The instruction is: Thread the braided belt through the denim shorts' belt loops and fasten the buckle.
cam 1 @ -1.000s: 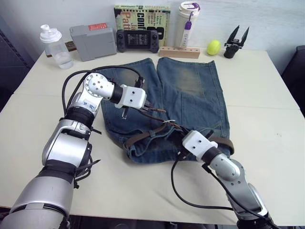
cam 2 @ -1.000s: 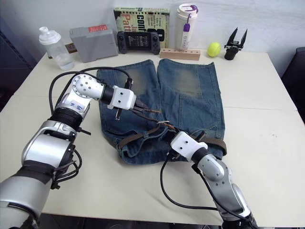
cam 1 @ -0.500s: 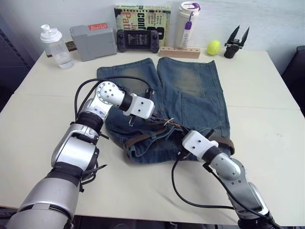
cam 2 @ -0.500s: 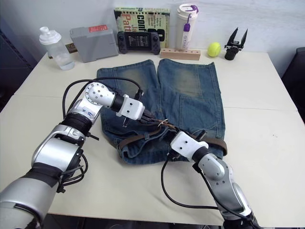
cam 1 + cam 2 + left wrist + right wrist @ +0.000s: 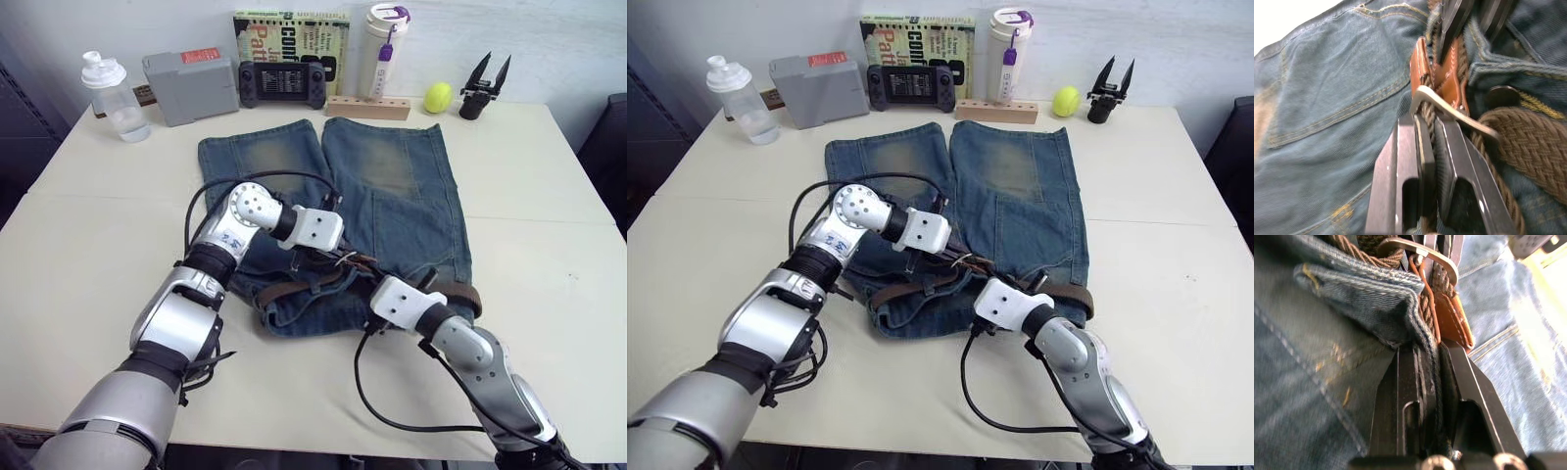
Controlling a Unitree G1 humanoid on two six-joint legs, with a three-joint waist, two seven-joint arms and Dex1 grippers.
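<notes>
Between its near-closed fingers the left gripper pinched the braided belt just behind the buckle; opposite, the right gripper clamped belt and denim shorts together.

The denim shorts lie mid-table, waistband nearest, the braided belt along it, clutter behind.
</notes>
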